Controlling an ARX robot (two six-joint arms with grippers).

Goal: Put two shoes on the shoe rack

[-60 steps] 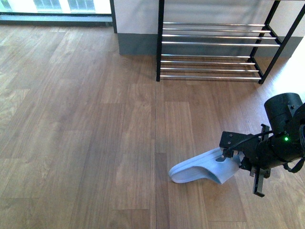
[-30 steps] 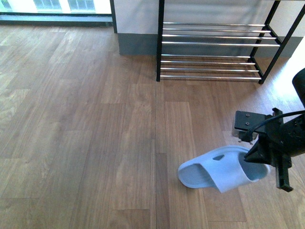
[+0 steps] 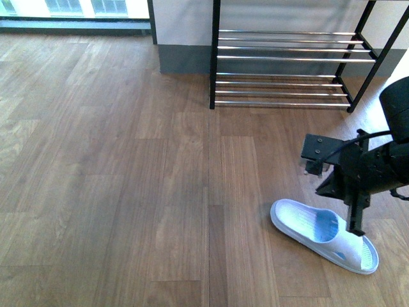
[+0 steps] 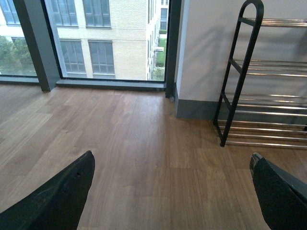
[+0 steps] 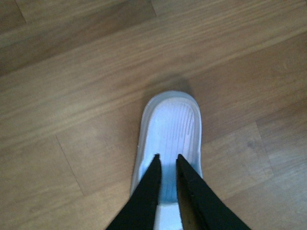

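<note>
Step in hand, as I judge it: first shoe, pick-up.
- Pale blue one-piece rubber slide sandal (image 3: 323, 235): flat on the wooden plank floor (image 3: 115, 160), lower right of the front view, well apart from the rack.
- My right tool (image 5: 167, 157): jaws nearly together over the footbed. I cannot tell whether it grips.
- My left tool (image 4: 171, 160): spread wide, empty.
- Black-framed chrome-rod shoe rack (image 3: 281, 57), upper right: visible tiers hold no shoes.

Next: secure the strap, lift, carry to a tier.

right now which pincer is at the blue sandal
The right pincer: its tips sit over the pale blue sandal. The left pincer is wide open over bare floor.
</note>
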